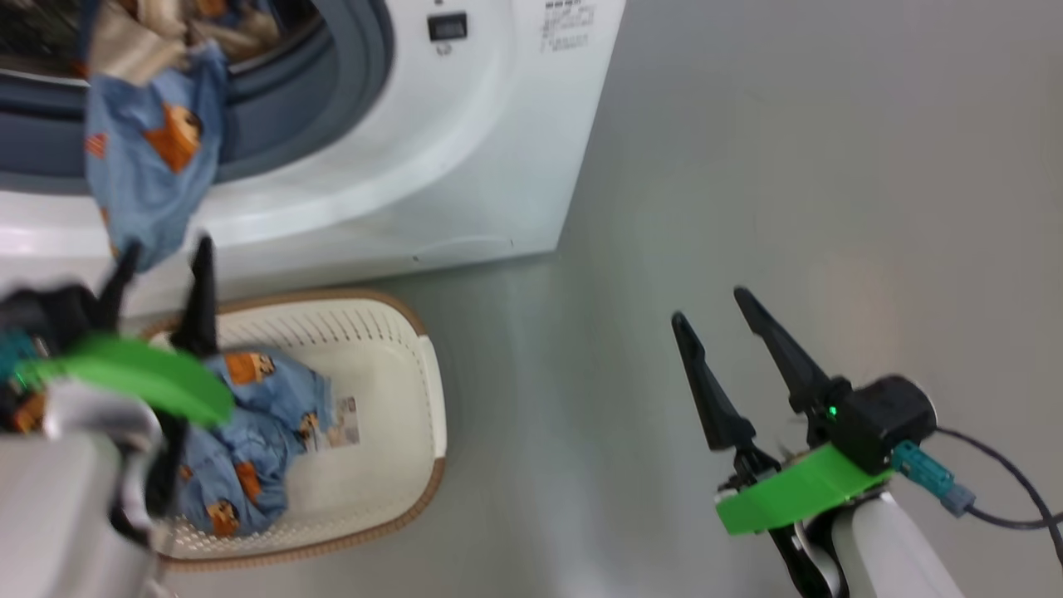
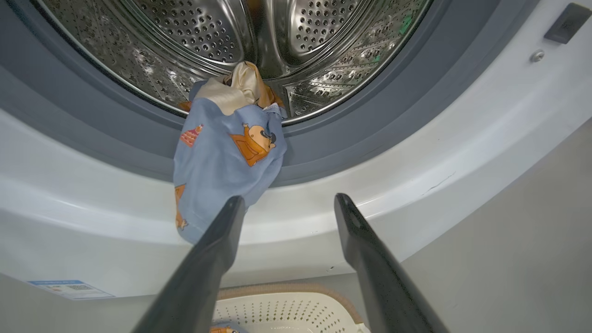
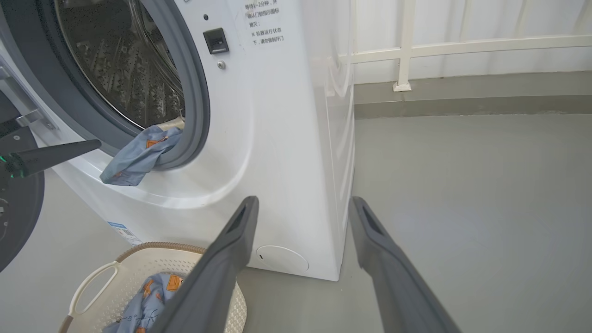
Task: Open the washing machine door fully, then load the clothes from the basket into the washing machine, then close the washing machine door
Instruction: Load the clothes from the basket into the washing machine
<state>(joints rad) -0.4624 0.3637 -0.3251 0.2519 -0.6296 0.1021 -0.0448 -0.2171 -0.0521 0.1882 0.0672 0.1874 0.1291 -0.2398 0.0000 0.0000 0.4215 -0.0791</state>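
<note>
My right gripper (image 1: 707, 304) has two long tapered black fingers (image 1: 712, 399), a bright green plastic bracket (image 1: 789, 496) and a boxy black housing (image 1: 882, 422) with a small green light (image 1: 831, 411). A teal plug (image 1: 922, 475) and thin dark cable (image 1: 1009, 497) run off beside its white forearm (image 1: 893, 552). My left gripper (image 1: 166, 247) looks the same, though blurred.

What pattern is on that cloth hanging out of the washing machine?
The cloth is light blue with orange-brown cartoon figures, clearest in the left wrist view.

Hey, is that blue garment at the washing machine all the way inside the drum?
No, the blue garment drapes out of the drum over the grey gasket and hangs down the front of the washing machine.
</note>
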